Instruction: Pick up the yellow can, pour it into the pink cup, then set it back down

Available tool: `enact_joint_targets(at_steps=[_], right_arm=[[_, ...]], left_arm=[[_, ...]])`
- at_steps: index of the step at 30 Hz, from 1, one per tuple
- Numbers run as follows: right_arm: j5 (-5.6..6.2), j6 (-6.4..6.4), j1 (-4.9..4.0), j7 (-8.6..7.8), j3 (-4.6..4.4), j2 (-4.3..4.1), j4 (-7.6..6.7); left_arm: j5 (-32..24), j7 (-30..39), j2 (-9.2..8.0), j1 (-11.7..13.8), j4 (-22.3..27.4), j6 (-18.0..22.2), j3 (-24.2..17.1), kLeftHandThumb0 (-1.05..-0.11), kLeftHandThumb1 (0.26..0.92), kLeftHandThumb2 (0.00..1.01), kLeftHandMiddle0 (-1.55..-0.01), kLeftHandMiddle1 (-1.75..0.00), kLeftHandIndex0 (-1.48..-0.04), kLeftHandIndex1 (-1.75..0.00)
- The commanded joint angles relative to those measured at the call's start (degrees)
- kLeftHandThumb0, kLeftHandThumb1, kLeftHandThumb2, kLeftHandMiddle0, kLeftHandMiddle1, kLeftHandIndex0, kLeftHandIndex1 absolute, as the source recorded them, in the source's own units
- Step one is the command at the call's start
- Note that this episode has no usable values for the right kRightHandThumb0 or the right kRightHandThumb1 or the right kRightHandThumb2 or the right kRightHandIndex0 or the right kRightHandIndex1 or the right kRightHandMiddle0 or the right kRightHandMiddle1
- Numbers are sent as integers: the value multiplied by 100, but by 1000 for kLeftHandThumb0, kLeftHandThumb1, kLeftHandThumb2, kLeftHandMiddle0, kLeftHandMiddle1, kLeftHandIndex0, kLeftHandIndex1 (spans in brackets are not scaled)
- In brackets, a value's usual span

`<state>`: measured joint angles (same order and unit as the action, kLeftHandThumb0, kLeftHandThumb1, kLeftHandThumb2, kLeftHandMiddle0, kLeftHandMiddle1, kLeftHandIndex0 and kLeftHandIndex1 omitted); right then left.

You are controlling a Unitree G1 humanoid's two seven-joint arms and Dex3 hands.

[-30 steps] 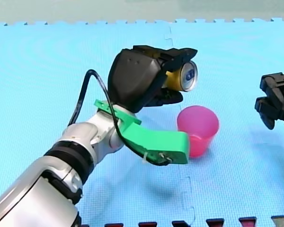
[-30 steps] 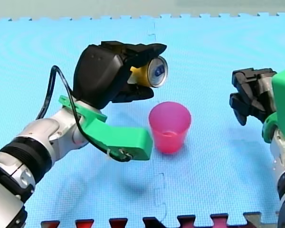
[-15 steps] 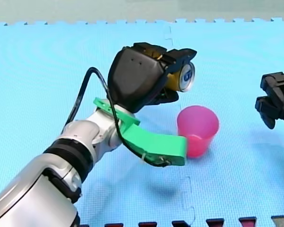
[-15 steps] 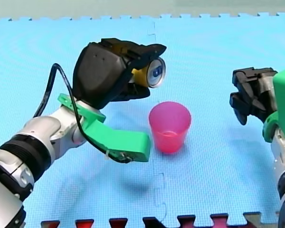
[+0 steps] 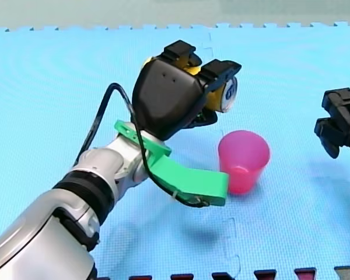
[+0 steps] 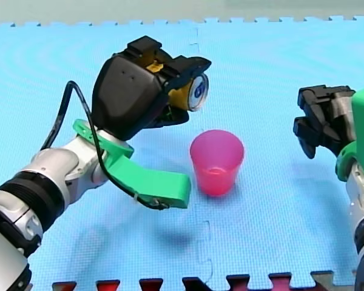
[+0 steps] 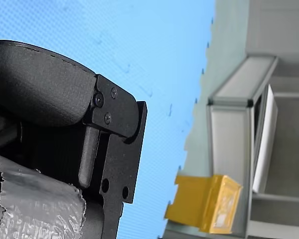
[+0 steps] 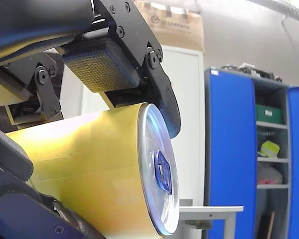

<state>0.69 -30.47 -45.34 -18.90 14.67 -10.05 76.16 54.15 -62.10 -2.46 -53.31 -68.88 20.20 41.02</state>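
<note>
nearest, the robot's left arm (image 5: 93,186) reaches in from the left over the blue foam mat (image 5: 46,87), a green bracket (image 6: 158,185) hanging under its wrist. just past the bracket the pink cup (image 6: 216,160) stands upright on the mat, with nothing touching it.

above the cup and a little to its left, the left hand (image 5: 175,93) is clamped around the yellow can (image 5: 224,93), which is lifted well clear of the mat. the can lies on its side with its lid end turned towards the cup. the second wrist view shows this grip close up: a ribbed finger pad (image 8: 97,64) presses on the can's wall just behind the rim.

the right hand (image 6: 318,121) hangs at the right edge, well apart from the cup and holding nothing; i cannot tell whether it is open or closed.

the pick-up looks done and the can is tipped as for pouring. no stream shows, though, and the lid end seems beside the cup's mouth, not squarely over it. setting the can upright on the mat is not yet done.
</note>
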Motion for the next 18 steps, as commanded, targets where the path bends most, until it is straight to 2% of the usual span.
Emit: enact_joint_targets(at_steps=[1, 7, 11, 15, 18], right_arm=[[-28, -54, 3, 78, -24, -11, -10], [-56, -66, 1, 133, -39, -22, -1], [-32, -43, 1, 1, -21, -42, 1], [-34, -23, 0, -62, -18, -76, 1], [-34, -71, 21, -118, -12, -109, -3]], left_arm=[[12, -66, -37, -60, 38, -14, 17, -386, 796, 0, -836, -1010, -950, -560], [-2, -85, -51, -47, 80, -39, 30, -382, 793, 0, -866, -1004, -968, -549], [-55, -103, -54, -21, 113, -9, -11, -376, 791, 0, -869, -1017, -983, -557], [-387, -38, -54, 73, 152, 419, -256, -373, 789, 0, -859, -1013, -972, -566], [-462, -115, -148, 170, 144, 602, -321, -378, 786, 0, -853, -1006, -953, -578]])
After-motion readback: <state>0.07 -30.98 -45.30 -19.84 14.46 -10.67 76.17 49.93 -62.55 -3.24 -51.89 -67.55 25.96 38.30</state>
